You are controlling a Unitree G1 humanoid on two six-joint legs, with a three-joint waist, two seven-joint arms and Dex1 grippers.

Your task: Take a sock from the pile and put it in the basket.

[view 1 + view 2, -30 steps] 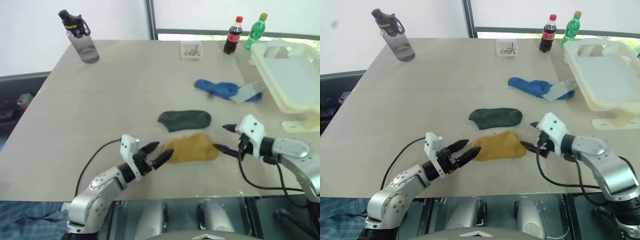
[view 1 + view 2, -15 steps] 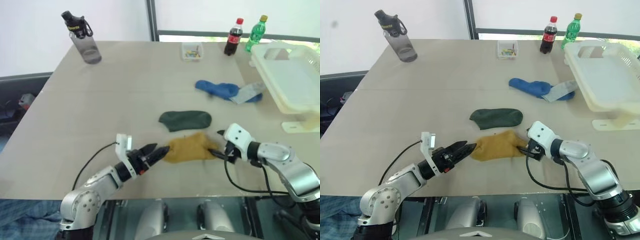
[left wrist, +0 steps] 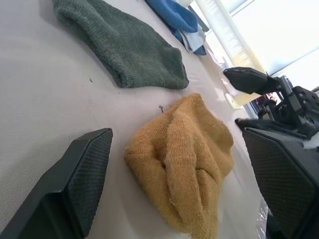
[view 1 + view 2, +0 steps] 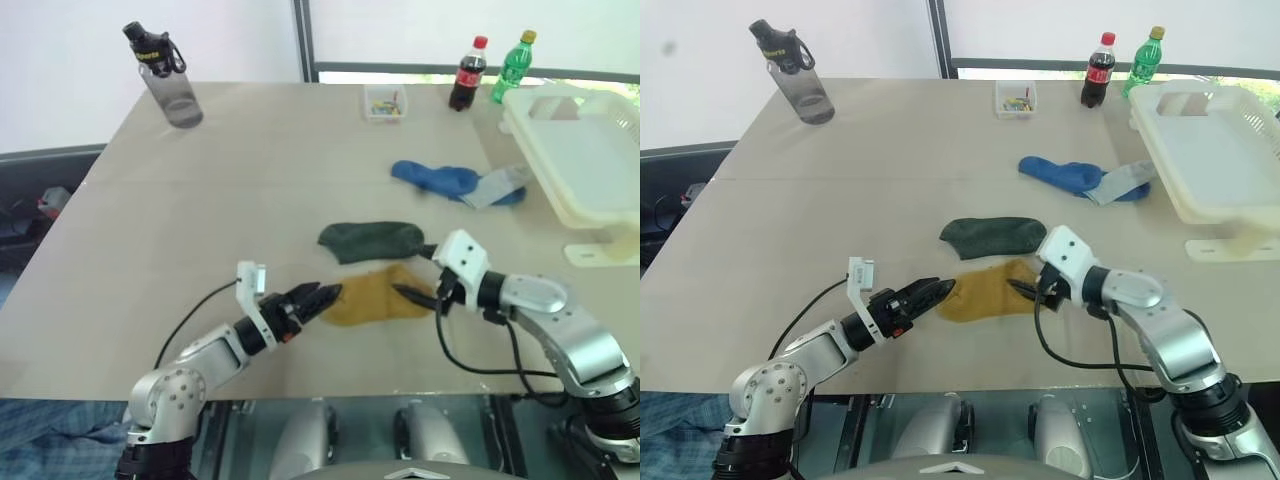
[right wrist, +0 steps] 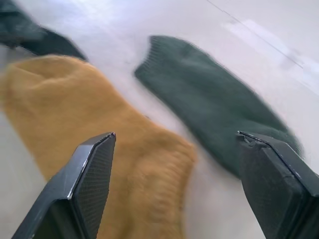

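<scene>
The mustard-yellow sock (image 4: 370, 297) lies bunched on the table near the front edge, just in front of the dark green sock (image 4: 370, 240). My left gripper (image 4: 325, 295) is open, with its tips at the sock's left end; in the left wrist view the sock (image 3: 184, 154) sits between and ahead of the fingers (image 3: 79, 184). My right gripper (image 4: 415, 275) is open at the sock's right end, one finger over the yellow knit (image 5: 75, 109) and the other toward the green sock (image 5: 214, 99). The rest of the pile, a blue sock (image 4: 435, 178) and a grey one (image 4: 495, 185), lies farther back. The white basket (image 4: 575, 212) stands at the right edge.
A grey water bottle (image 4: 165, 75) stands at the far left of the table. A small clear box (image 4: 383, 100), a cola bottle (image 4: 464, 72) and a green bottle (image 4: 510, 65) line the back. A white plastic piece (image 4: 600, 250) lies in front of the basket.
My right gripper has moved left onto the yellow sock's right end. The left gripper has rolled at the wrist while staying at the sock's left end.
</scene>
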